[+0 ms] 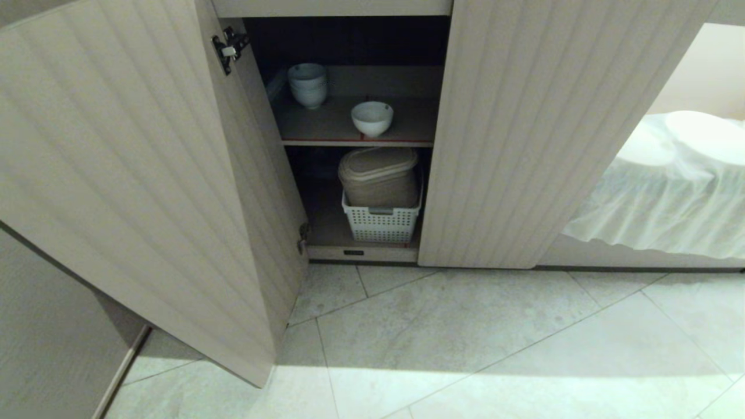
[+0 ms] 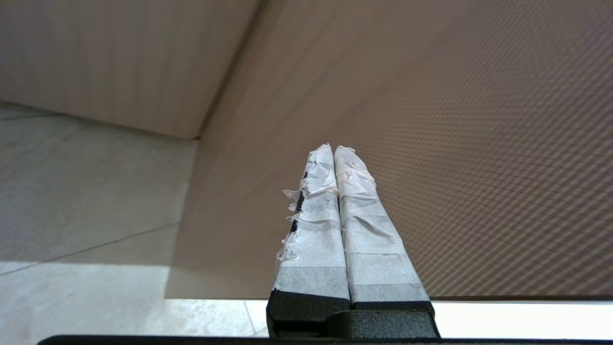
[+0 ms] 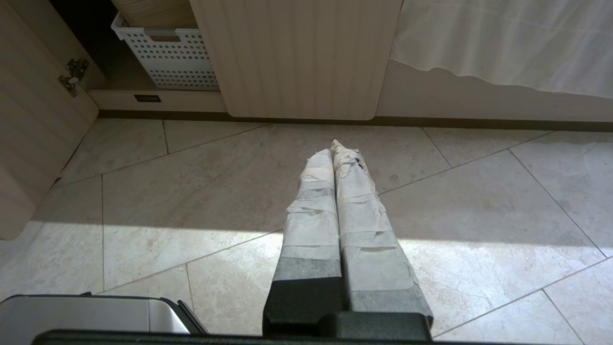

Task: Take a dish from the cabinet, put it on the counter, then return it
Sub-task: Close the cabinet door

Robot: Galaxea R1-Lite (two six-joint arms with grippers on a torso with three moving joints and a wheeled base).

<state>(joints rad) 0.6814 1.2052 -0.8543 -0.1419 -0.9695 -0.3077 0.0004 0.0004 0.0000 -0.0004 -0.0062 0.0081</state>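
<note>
the cabinet (image 1: 174,174) is open and the dish (image 1: 372,118) sits on its upper shelf (image 1: 326,125), while the left gripper (image 2: 334,149) and right gripper (image 3: 339,146) have fingers pressed together, holding nothing.

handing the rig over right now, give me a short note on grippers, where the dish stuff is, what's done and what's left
Left gripper: shut, empty, close to the outside of the open cabinet door.
Right gripper: shut, empty, parked over the floor tiles.
Dish: upright near the front edge of the upper shelf, apart from the stack of bowls behind.
Basket: lower shelf.
Done: left door open.
Left: cannot tell whether the dish has gone out and back; counter not in view.
</note>
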